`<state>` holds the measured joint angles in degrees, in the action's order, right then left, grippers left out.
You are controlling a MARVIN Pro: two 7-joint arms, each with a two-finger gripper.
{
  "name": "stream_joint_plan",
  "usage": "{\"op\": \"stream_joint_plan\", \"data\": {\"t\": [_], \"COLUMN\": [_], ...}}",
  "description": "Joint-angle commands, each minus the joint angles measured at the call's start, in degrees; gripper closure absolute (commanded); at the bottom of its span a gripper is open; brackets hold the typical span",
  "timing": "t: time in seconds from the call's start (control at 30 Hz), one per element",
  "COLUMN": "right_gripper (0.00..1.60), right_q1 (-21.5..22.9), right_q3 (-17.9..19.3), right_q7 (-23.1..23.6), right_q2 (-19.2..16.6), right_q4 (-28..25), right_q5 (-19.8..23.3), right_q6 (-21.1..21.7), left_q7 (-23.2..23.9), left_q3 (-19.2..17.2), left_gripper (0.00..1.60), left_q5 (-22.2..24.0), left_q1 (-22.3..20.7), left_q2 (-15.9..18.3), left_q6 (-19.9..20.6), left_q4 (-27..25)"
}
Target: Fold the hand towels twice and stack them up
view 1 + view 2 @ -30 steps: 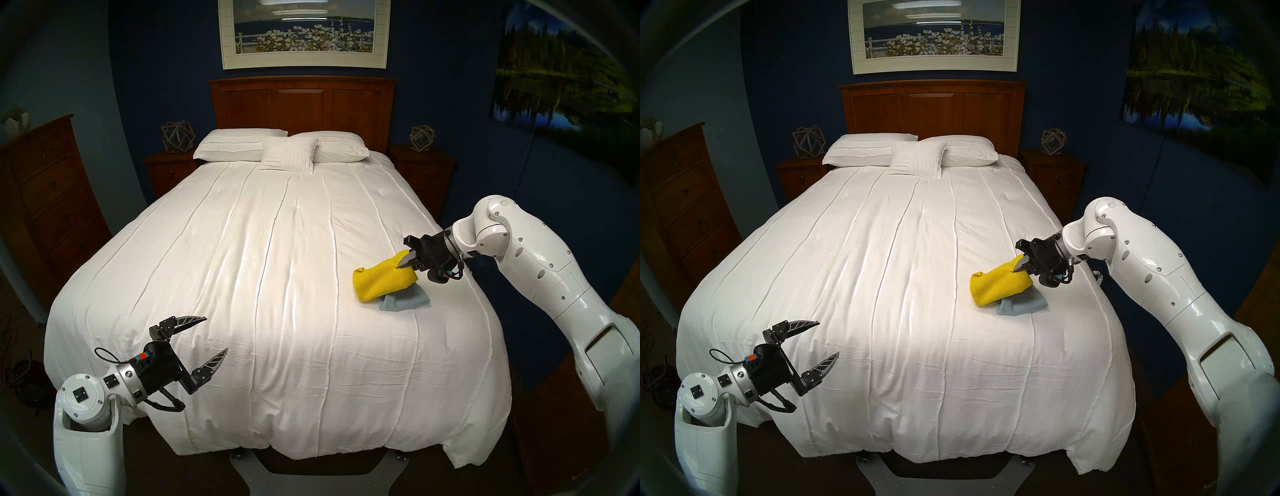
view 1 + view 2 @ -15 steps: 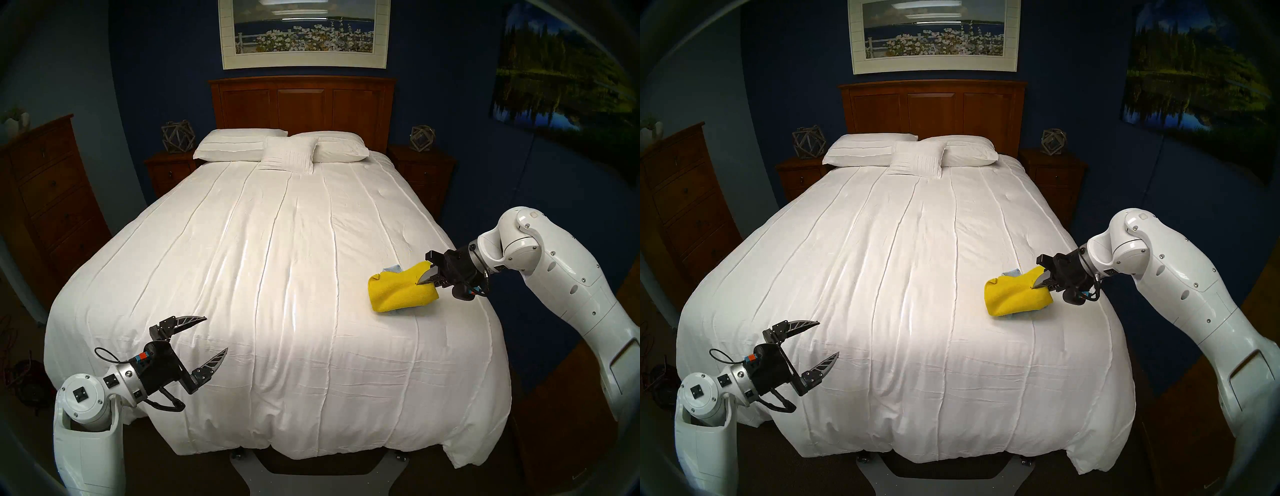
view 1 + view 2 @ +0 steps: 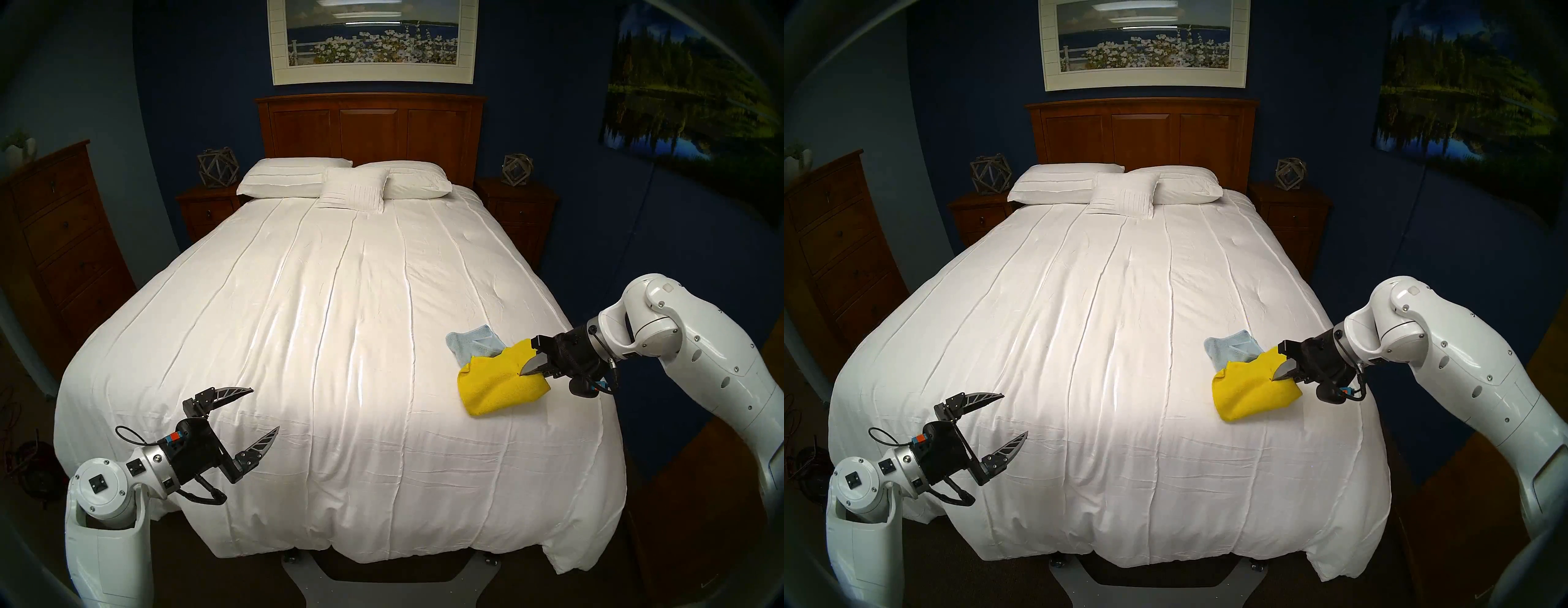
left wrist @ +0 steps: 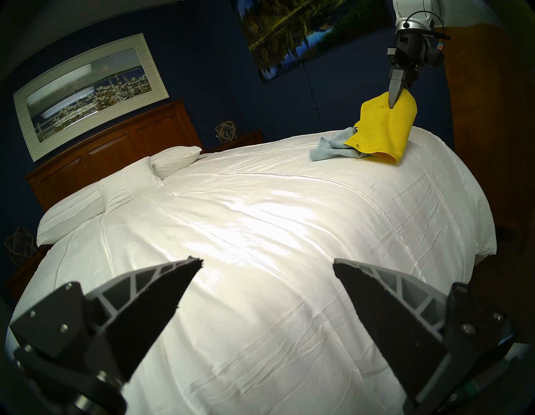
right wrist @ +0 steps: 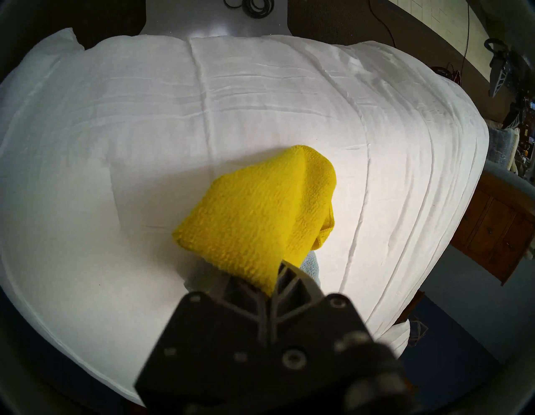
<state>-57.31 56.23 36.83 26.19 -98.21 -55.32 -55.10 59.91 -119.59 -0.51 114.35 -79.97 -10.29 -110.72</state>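
Bedroom, dark blue walls, white quilted bedspread (image 3: 339,339) filling most of the head view, wooden headboard (image 3: 369,127) at upper centre with white pillows (image 3: 297,178) below it. Right tool (image 3: 526,370) at right of frame, jaws clamped on the upper edge of the yellow towel (image 3: 496,386); towel hangs folded from the grip, lower end resting on the bedspread. Grey-blue towel (image 3: 473,342) lies crumpled on the bedspread just up-left of the yellow one, its near corner tucked under the yellow cloth; left wrist view shows them touching. Left tool (image 3: 265,409) at lower left of frame, jaws wide apart, holding nothing, hovering over the bed's near corner, well apart from both towels.
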Motion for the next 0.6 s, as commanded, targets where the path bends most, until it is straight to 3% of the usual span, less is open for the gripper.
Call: {"op": "stream_joint_plan", "data": {"t": [0.0, 0.13, 0.27, 0.57], "right_gripper": [1.6, 1.6, 1.6, 1.6], "right_q1": [1.2, 3.5, 5.1, 9.0], "right_q3": [2.2, 3.8, 4.1, 0.8], "right_q7": [-6.4, -8.1, -8.7, -9.6], "right_q2": [2.7, 4.9, 7.9, 14.4], "right_q4": [1.0, 1.0, 2.3, 7.9], "right_q5": [-4.7, -2.2, -2.3, -4.2], "right_q6": [0.1, 0.9, 1.5, 4.4], "left_q7": [0.1, 0.1, 0.1, 0.1], "left_q3": [-0.1, -0.1, -0.1, -0.1], "left_gripper": [0.0, 0.0, 0.0, 0.0], "left_q5": [0.5, 0.4, 0.4, 0.4], "left_q1": [0.1, 0.0, 0.0, 0.1], "left_q2": [-0.2, -0.1, -0.1, -0.2], "left_q6": [0.0, 0.0, 0.0, 0.0], "left_q4": [-1.0, -0.9, -0.9, -1.0]}}
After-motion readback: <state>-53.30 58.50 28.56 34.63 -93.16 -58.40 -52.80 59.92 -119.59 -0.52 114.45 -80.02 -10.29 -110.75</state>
